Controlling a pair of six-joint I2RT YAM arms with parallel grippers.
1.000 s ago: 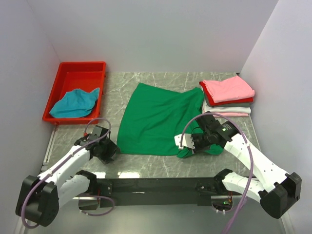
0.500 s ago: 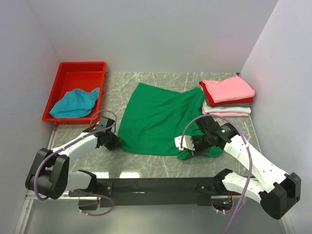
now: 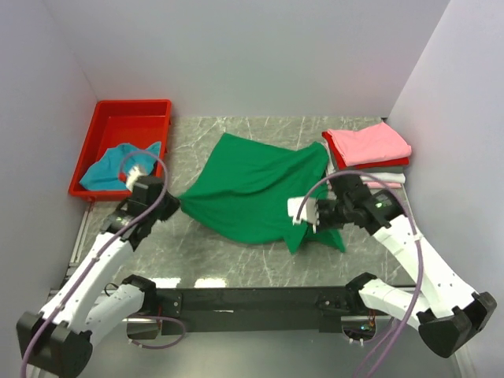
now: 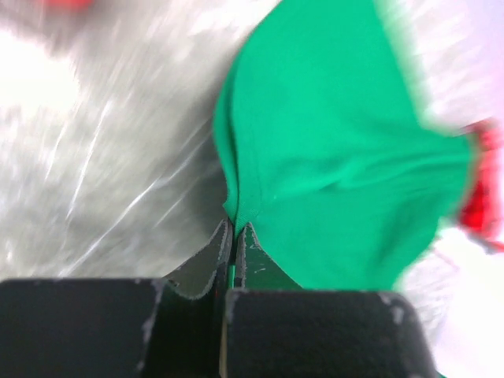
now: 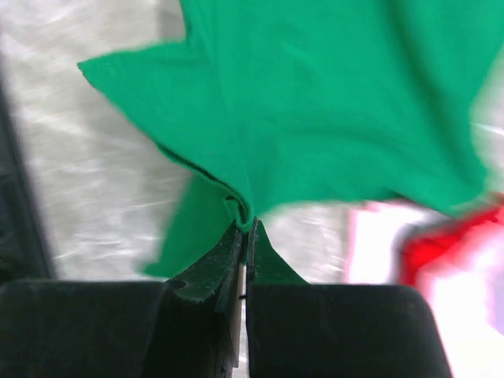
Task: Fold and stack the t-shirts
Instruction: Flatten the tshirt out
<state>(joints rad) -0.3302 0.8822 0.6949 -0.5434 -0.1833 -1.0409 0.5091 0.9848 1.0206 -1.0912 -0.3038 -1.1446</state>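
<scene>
The bright green t-shirt point(image 3: 252, 189) lies stretched over the middle of the table, its near corners lifted. My left gripper point(image 3: 175, 201) is shut on the shirt's near left corner point(image 4: 236, 216), the cloth pinched between the jaw tips. My right gripper point(image 3: 319, 214) is shut on the near right corner point(image 5: 250, 211), with a sleeve dangling below it. A folded stack of t-shirts point(image 3: 367, 153), pink on top over red and whitish ones, lies at the back right. A teal-blue t-shirt point(image 3: 106, 167) is crumpled in the red tray.
The red plastic tray point(image 3: 126, 118) stands at the back left, just behind my left wrist. White walls close in the table on three sides. The black rail with the arm bases point(image 3: 252, 301) runs along the near edge.
My left gripper closed on the green shirt's left corner and lifted it back and leftward. The right gripper rose too, so the near corners of the shirt are off the table.
</scene>
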